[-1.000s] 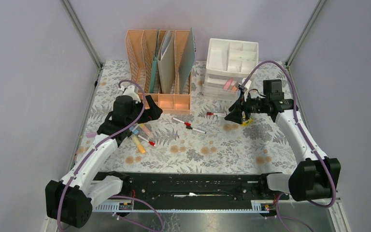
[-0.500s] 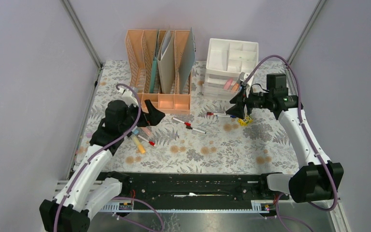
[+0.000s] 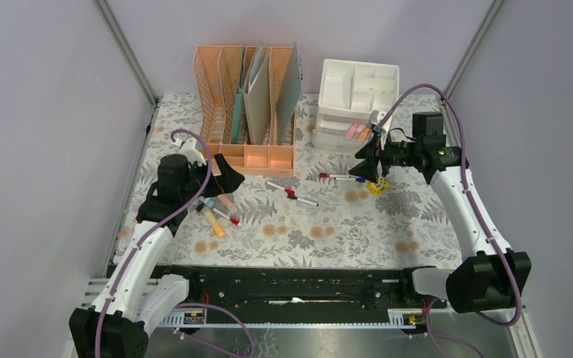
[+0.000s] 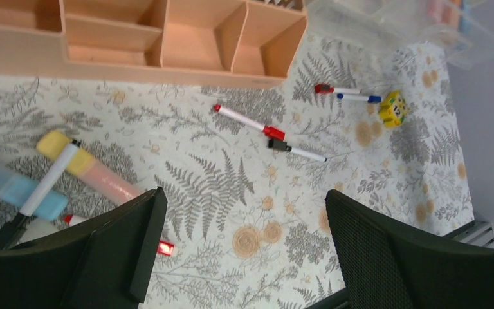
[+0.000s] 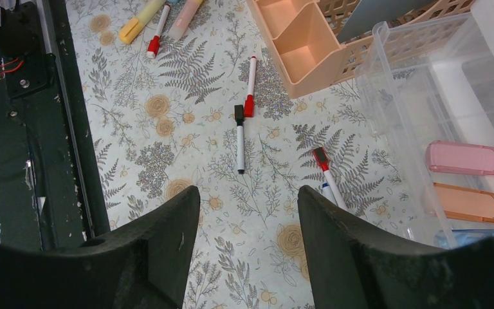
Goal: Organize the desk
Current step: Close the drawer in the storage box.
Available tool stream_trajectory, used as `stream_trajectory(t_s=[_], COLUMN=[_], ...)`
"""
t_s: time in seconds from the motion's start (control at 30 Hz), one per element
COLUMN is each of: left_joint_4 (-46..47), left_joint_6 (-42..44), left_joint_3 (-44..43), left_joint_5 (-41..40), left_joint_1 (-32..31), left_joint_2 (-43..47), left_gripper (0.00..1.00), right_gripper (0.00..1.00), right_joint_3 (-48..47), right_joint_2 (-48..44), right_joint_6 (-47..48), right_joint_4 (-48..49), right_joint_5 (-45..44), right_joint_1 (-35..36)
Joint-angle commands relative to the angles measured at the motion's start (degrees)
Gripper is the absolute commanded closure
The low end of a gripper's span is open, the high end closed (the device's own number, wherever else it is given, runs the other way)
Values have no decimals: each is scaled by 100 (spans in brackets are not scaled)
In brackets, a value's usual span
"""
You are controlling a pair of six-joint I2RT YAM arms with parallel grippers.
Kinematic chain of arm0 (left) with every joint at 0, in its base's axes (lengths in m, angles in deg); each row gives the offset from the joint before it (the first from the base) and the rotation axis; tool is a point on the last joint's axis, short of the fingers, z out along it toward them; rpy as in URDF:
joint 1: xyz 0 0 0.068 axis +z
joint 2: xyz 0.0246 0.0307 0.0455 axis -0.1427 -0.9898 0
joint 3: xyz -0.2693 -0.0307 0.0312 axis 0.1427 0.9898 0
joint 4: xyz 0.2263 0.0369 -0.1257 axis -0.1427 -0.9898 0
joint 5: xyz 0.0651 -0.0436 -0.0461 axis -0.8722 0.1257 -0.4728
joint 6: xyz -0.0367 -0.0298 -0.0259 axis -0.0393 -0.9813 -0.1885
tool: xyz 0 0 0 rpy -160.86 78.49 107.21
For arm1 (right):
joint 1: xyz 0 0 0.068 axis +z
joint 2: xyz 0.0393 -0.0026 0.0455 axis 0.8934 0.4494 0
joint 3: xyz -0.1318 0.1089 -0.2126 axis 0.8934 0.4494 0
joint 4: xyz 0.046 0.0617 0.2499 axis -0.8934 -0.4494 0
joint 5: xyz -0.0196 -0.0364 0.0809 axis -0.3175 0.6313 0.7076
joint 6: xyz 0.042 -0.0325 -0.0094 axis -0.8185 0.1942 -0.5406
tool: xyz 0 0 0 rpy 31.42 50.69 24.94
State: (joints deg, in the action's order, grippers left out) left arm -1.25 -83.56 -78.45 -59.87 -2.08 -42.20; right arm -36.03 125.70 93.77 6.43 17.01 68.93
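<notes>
**A:** Top view, what is listed?

**B:** The tabletop (image 3: pixel 343 235), fern cloth, spreads ahead of my bases. At its far edge stand the file rack (image 3: pixel 246 89) and the drawer unit (image 3: pixel 358 86). Loose on it are a highlighter cluster (image 3: pixel 215 212) on the left, two markers (image 3: pixel 292 192) in the centre, and a marker pair (image 3: pixel 342 177) with a yellow block (image 3: pixel 378 186) on the right. My left claw (image 3: pixel 226 174) hovers above the cluster. My right claw (image 3: pixel 367 165) hovers above the pair.

**A:** Left wrist?

**B:** My fingers (image 4: pixel 103 251) are spread to their widest, with nothing between them. The cluster lies below and to the left, its pieces overlapping.

**A:** Right wrist?

**B:** My fingers (image 5: pixel 161 244) are part-way apart and empty. The pair lies just past the right tip. Beside it, the open drawer (image 5: pixel 386 77) holds a pink and an orange highlighter.

**A:** Step in hand?

**B:** My judgement is that I am between pick-ups, sorting pens into storage. Most of them are loose yet.

**A:** Next move?

**B:** Probably one claw goes down on a single barrel, with the jaws set across it. In the cluster, that calls for lifting the top piece clear of its neighbours. The pair lie close alongside each other, so only one should be closed on.
</notes>
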Motion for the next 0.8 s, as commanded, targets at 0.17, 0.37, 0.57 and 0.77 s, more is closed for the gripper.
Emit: stream_trajectory(t_s=[0.17,0.37,0.57,0.77], left_joint_4=[-166,-199,17,210], left_joint_6=[20,88,301,355], left_joint_3=[-48,-82,-79,35], left_joint_5=[199,71,31,-295], left_joint_1=[35,35,35,35], left_joint_2=[-2,-90,275,637], left_gripper=[1,1,1,1], right_gripper=[36,36,36,36], right_joint_3=[70,75,-5,-444], right_joint_2=[-25,108,74,686], right_joint_6=[104,104,104,104], right_joint_4=[-3,-3,-3,-3], right_joint_5=[135,135,135,135], right_joint_1=[-12,-10,-14,0])
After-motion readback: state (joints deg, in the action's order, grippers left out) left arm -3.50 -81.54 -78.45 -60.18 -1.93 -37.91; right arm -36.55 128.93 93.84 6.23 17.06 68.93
